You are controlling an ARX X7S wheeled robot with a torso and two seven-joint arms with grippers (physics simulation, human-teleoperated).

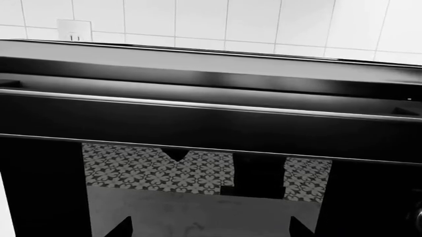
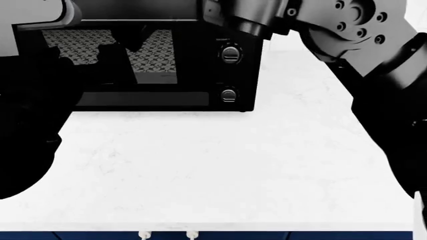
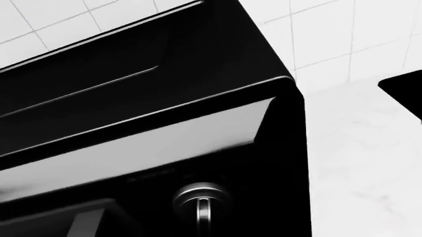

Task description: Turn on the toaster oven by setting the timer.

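Step in hand, by judgement: approach to the timer knob; no knob is gripped yet. The toaster oven (image 2: 143,65) sits at the back of the white countertop (image 2: 200,165), against the tiled wall (image 3: 343,34). Two silver-faced knobs show on the oven's right-hand panel in the head view: upper knob (image 2: 230,54) and lower knob (image 2: 228,94). A third may be hidden behind the arm. Labels too small to read, so which knob is the timer cannot be told.

Right arm (image 2: 347,30) reaches in from the oven's right side, w/ forearm crossing above the oven's upper right corner. The right wrist view looks down the oven's front edge at one knob (image 3: 201,200) just below the oven's top lip. Right pincer not visible in any view; its state cannot be told.

Left arm (image 2: 27,125) is a dark mass in front of the oven's left half. The left wrist view faces the oven door window (image 1: 197,173) close up. Left pincer's two fingertips show at its bottom edge, apart.

Next move, est.: confirm the timer knob, bring the right pincer square onto its ridge, clamp, rotate clockwise. Risk: wrong knob picked.
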